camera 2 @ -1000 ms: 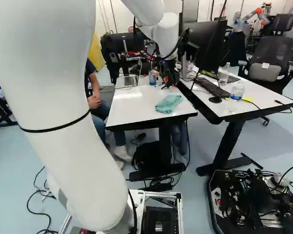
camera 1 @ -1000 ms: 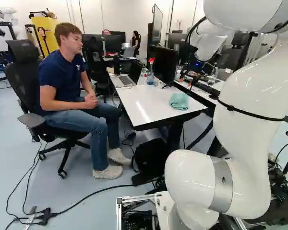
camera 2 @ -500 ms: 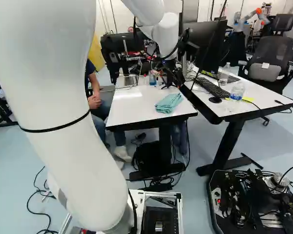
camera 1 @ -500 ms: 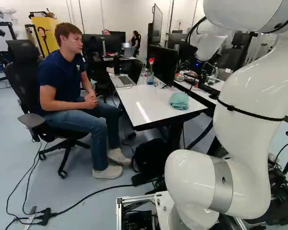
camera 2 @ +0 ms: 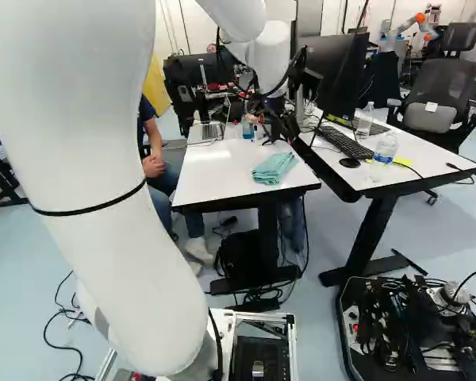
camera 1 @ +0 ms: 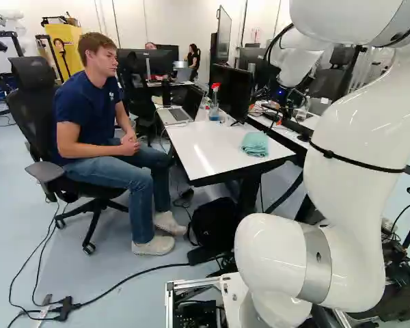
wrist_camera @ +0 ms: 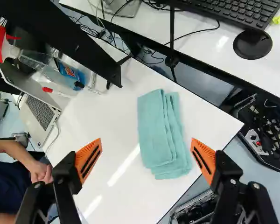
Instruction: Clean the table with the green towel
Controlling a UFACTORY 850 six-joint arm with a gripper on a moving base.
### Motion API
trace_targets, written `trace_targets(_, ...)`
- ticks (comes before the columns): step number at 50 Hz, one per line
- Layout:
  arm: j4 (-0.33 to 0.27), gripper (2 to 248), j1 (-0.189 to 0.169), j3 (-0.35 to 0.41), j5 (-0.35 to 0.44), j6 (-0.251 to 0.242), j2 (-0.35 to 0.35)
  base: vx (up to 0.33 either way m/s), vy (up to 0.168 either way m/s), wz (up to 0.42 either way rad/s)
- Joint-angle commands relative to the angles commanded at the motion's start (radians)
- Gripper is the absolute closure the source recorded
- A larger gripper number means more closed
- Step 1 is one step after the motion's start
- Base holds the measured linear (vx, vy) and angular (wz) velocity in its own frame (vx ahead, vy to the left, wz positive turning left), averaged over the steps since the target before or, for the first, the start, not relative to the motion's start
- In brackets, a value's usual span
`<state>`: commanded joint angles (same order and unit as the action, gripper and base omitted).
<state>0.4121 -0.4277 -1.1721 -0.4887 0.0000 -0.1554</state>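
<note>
Spray bottle [camera 1: 214, 102] holding blue liquid [camera 1: 214, 116], folded towel [wrist_camera: 155, 133]

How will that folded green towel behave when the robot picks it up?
The towel looks soft and layered, so it will probably sag and may unfold. Lying thin on the table, it seems light and unlikely to roll.

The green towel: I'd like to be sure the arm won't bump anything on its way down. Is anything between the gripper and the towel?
Nothing visible stands between the open gripper and the green towel, which lies folded on the white table. The monitor and spray bottle stand beyond it.
</note>
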Motion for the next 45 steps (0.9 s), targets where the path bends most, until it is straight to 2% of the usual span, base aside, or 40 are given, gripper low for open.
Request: trace_targets(45, 0.000, 3, 0.066, 0.045, 0.000, 0.000, 0.041, 0.000, 0.000, 0.000)
